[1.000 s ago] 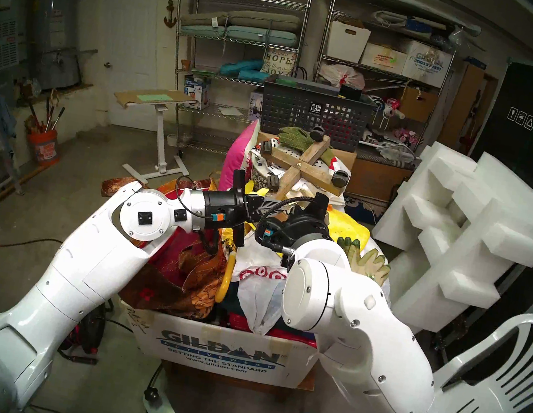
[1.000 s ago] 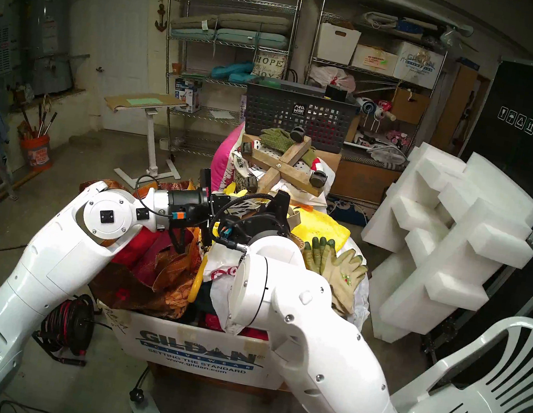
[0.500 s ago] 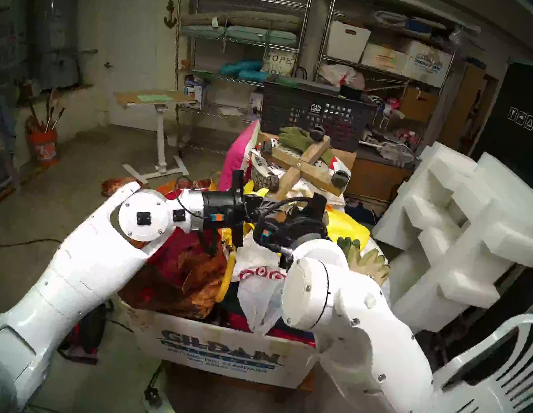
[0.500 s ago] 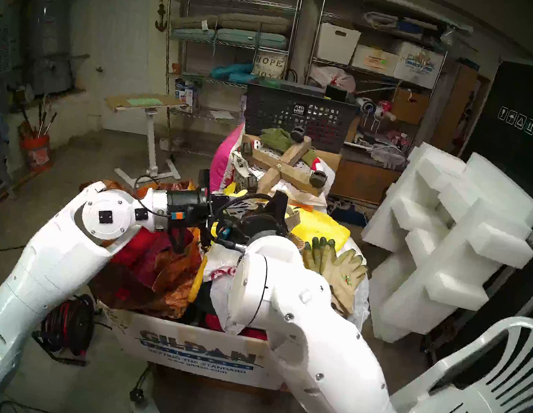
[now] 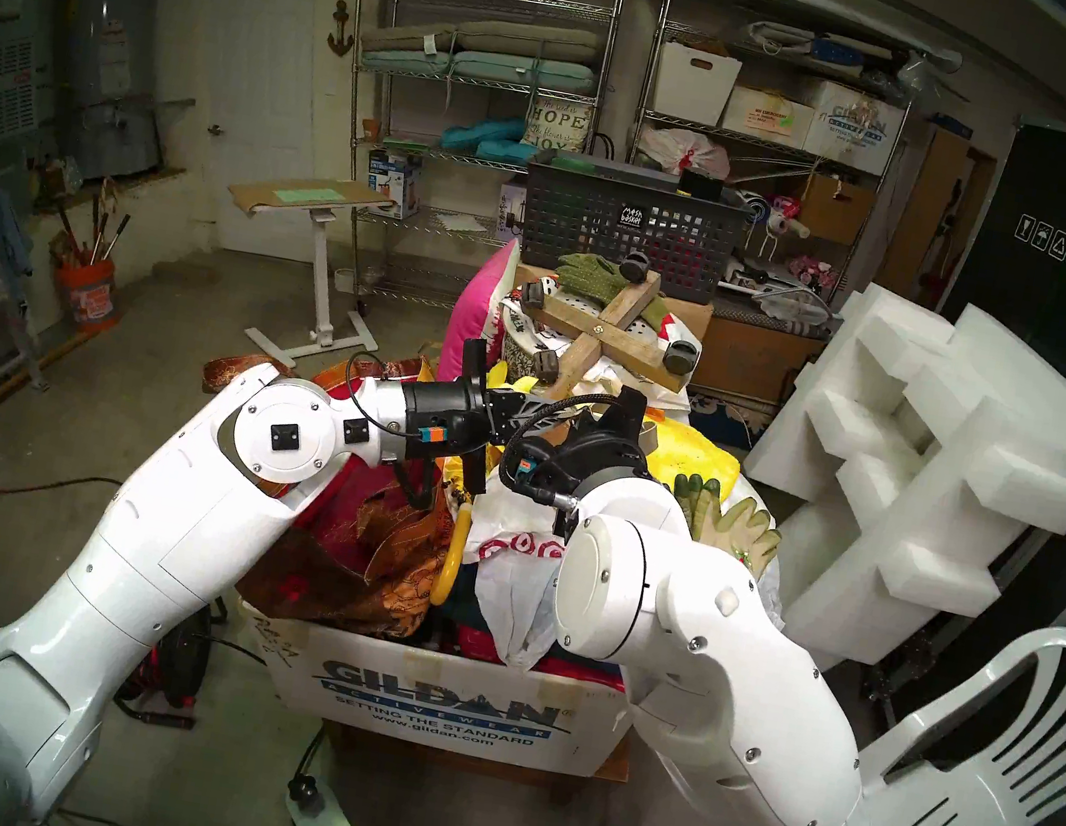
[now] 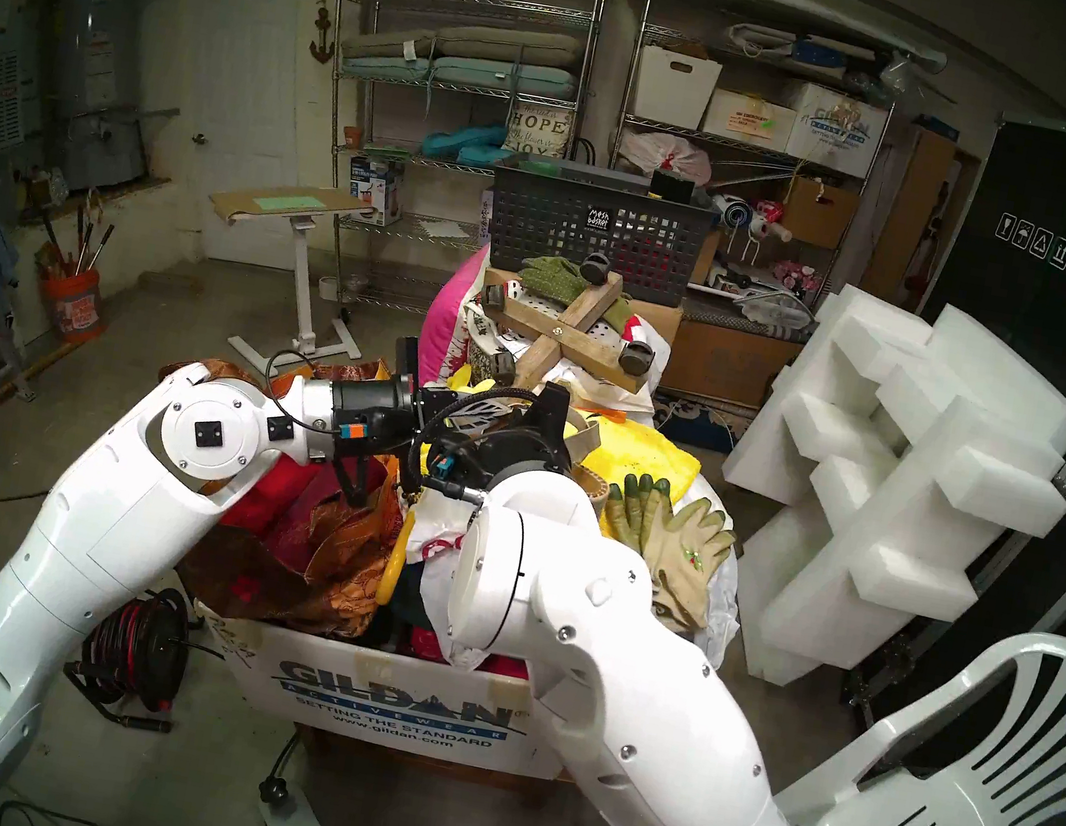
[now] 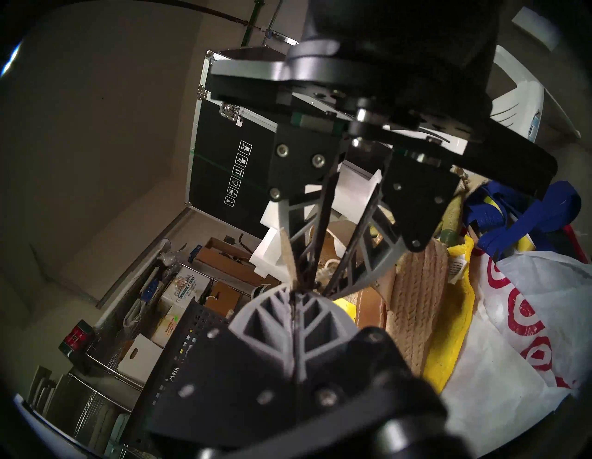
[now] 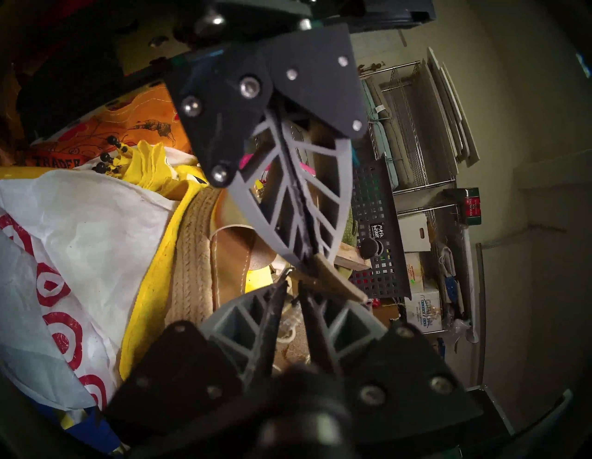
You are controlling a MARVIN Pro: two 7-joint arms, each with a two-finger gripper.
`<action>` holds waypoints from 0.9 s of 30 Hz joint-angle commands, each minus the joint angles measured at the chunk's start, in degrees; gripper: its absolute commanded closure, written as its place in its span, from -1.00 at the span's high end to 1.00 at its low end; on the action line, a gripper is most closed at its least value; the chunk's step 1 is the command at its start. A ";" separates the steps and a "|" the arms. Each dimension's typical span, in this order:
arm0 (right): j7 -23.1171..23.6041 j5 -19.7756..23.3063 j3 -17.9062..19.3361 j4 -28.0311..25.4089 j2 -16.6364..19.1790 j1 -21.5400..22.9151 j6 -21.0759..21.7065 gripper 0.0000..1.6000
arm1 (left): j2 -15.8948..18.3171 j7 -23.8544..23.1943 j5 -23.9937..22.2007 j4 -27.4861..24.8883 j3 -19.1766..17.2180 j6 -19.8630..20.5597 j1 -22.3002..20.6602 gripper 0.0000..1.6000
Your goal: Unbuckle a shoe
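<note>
Shoe lies on top of the heaped goods in the cardboard box, on a yellow cloth — jute sole and tan insole both show in the wrist views. In the right wrist view its long axis runs up and down the picture; which end is the toe I cannot tell. Thin tan strap lifted clear of the insole.

Left gripper fully closed, pinching the strap; the strap's free end sticks out past its tips. Right gripper meets it tip to tip, jaws a small way apart at the strap — grip not clear, buckle not made out.

Around: white plastic bag with red rings just beside the yellow cloth; pale work gloves on the pile beside the right arm. In both head views the two wrists block the shoe.

Box also holds orange and red patterned cloth. Beyond it, a dark mesh basket.
</note>
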 commanded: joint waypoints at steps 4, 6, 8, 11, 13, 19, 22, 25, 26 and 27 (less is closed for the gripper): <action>-0.01 -0.70 0.08 -1.61 -0.48 0.84 0.48 -0.14 | -2.26 0.35 -10.46 0.69 -3.49 2.60 -0.55 -1.00; 0.16 -0.79 0.04 -1.83 -0.34 0.77 0.56 -0.13 | -2.08 -0.22 -11.79 0.79 -3.70 2.81 -0.83 -1.00; 0.28 -0.84 0.01 -1.97 -0.25 0.73 0.59 -0.15 | -1.69 -1.52 -13.53 0.87 -3.58 2.99 -1.14 -1.00; 0.27 -0.92 0.00 -2.10 -0.25 0.60 0.71 -0.15 | -1.40 -2.68 -14.57 1.09 -3.05 2.65 -0.87 -1.00; -0.28 -0.88 0.03 -2.17 -0.37 0.36 0.81 -0.15 | -1.55 -3.08 -14.71 1.37 -2.80 2.56 -0.70 -1.00; -0.92 -1.03 0.15 -2.35 -0.79 0.23 1.49 -0.14 | -2.09 -3.67 -14.48 1.74 -2.76 2.55 -0.54 -1.00; -1.15 -0.84 0.25 -2.41 -1.00 0.24 1.69 -0.14 | -2.26 -3.79 -14.29 1.80 -2.89 2.53 -0.49 -1.00; -1.37 -0.40 0.31 -2.46 -1.16 0.22 1.57 -0.12 | -2.35 -3.79 -14.18 1.82 -3.01 2.53 -0.41 -1.00; -1.37 -0.28 0.28 -2.50 -1.23 0.24 1.52 -0.11 | -2.37 -3.78 -14.14 1.78 -3.05 2.57 -0.38 -1.00; -1.32 -0.05 0.28 -2.63 -1.31 0.20 1.44 -0.11 | -2.37 -3.72 -14.05 1.69 -3.08 2.69 -0.33 -1.00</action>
